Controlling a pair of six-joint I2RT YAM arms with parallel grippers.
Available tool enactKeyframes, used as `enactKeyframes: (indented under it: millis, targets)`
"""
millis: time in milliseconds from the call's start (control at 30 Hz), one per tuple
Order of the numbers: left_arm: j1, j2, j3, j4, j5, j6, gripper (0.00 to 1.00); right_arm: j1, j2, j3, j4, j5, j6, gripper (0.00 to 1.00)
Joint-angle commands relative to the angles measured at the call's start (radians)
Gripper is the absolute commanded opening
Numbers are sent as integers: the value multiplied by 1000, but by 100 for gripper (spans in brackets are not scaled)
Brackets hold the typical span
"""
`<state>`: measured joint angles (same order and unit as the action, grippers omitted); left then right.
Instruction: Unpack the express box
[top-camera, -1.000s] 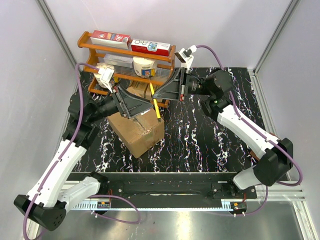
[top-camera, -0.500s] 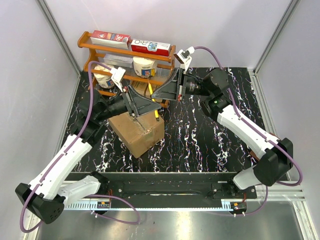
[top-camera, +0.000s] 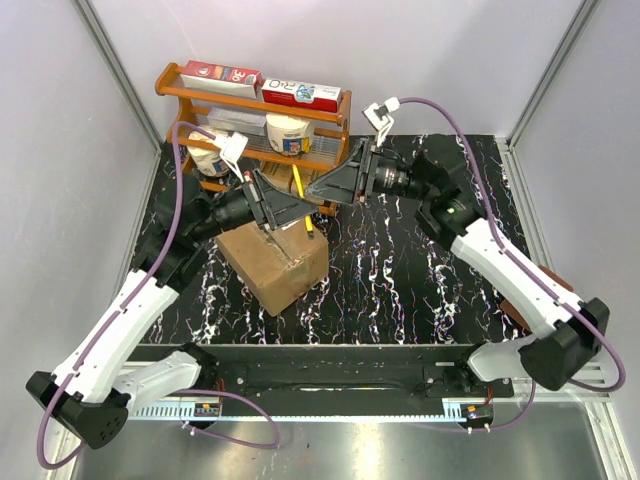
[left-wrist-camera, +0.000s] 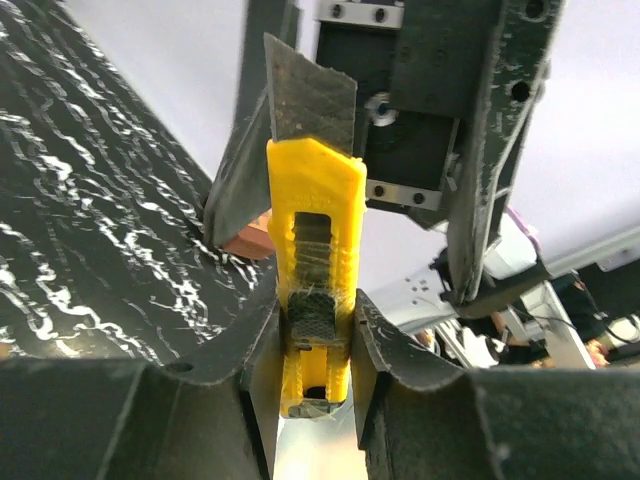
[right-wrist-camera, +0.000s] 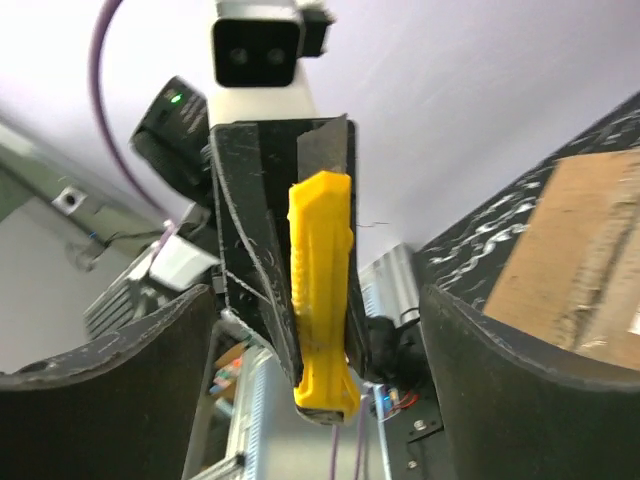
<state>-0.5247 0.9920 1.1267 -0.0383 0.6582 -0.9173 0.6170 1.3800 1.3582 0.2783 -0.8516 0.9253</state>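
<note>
The express box (top-camera: 277, 262) is a brown carton with its taped top shut, lying left of centre on the black marbled table; in the right wrist view its top (right-wrist-camera: 585, 255) shows at the right. Above its far end a yellow utility knife (top-camera: 298, 182) hangs in the air. My left gripper (top-camera: 298, 207) is shut on the knife's handle (left-wrist-camera: 315, 290), with the grey blade extended past the fingers. My right gripper (top-camera: 314, 194) faces it tip to tip. Its fingers (right-wrist-camera: 500, 360) stand wide apart on either side of the knife (right-wrist-camera: 320, 290) and do not touch it.
A wooden rack (top-camera: 335, 128) stands at the back left, behind the box. It carries two flat red-and-white boxes (top-camera: 300, 93) on top and white tubs (top-camera: 285, 130) on the shelf below. White walls close in the table on three sides.
The left gripper has moved right to the knife and shut on its handle. The right gripper, which held the knife, has opened and let go of it.
</note>
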Motion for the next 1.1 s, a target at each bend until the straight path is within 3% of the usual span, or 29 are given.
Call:
enactKeyframes:
  millis: [0, 100, 167, 267, 333, 467, 767, 1067]
  targets:
    - [3, -33, 94, -158, -155, 119, 11, 4, -107, 73, -343, 319, -222, 89]
    - [3, -47, 123, -244, -284, 141, 14, 6, -150, 62, -444, 511, -307, 89]
    - [3, -56, 137, -291, -410, 130, 13, 10, -168, 53, -459, 519, -376, 86]
    - [3, -61, 151, -324, -555, 84, 12, 42, -173, 61, -514, 474, -506, 74]
    - [3, -61, 150, -324, -600, 37, 11, 84, -162, 74, -557, 450, -563, 72]
    - [3, -64, 143, -350, -695, -49, 11, 183, -144, 81, -570, 544, -680, 74]
    - [3, -79, 88, -293, -664, -155, 12, 358, -44, 78, -397, 753, -750, 74]
    - [3, -90, 47, -290, -609, -203, 12, 383, -6, 68, -286, 887, -795, 70]
